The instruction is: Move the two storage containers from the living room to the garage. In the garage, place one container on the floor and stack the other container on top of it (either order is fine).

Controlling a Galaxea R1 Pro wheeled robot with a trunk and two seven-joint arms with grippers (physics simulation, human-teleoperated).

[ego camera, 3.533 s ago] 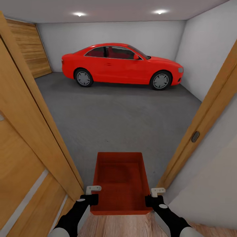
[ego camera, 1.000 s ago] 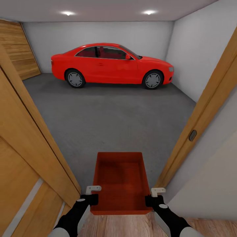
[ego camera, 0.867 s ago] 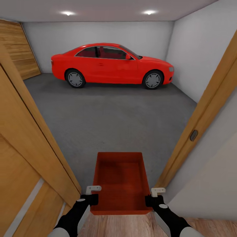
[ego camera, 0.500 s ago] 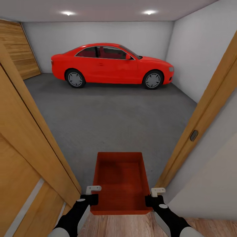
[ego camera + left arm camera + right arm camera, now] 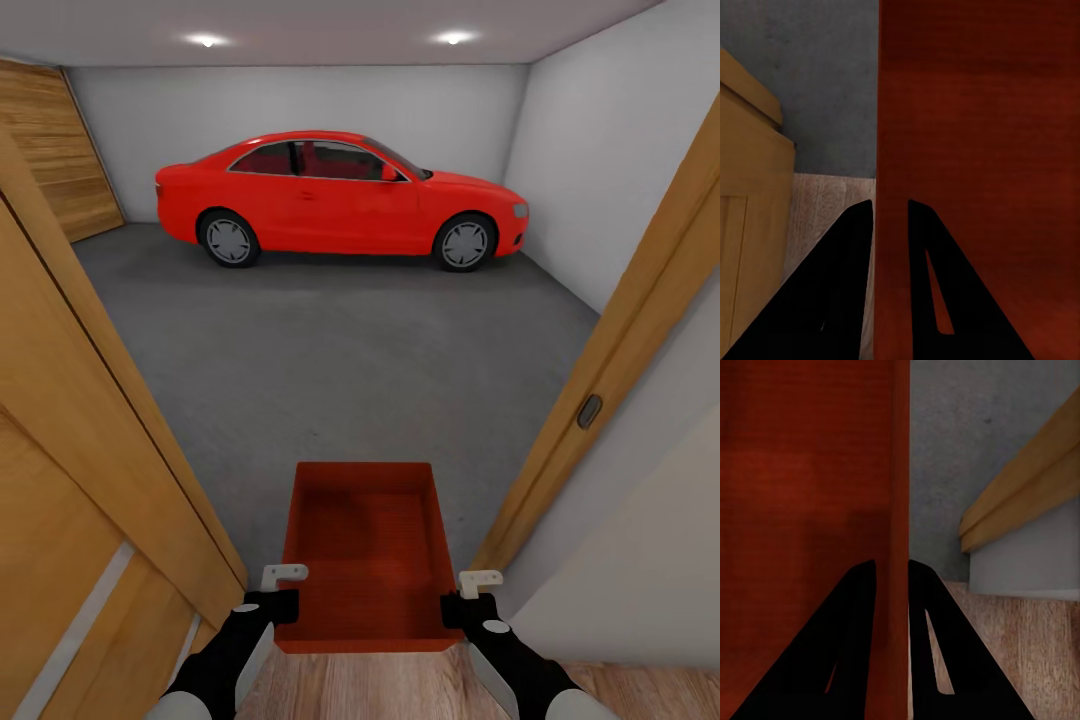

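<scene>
Orange-red ribbed container (image 5: 365,550), red car (image 5: 340,200), grey floor (image 5: 350,350).

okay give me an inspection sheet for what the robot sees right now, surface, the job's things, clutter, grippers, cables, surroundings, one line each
Surface: dark grey garage floor ahead; light wood-plank floor beneath the robot at the threshold.
Job's things: one orange-red storage container carried level between both arms, jutting through the doorway; nothing seen inside it.
Clutter: nothing seen on the garage floor near the doorway.
Grippers: left gripper clamps the container's left wall, one finger on each side; right gripper clamps the right wall likewise.
Cables: nothing seen.
Surroundings: red car parked sideways by the far white wall; wooden door frame on the right, open wooden door on the left; two round ceiling lights.
</scene>
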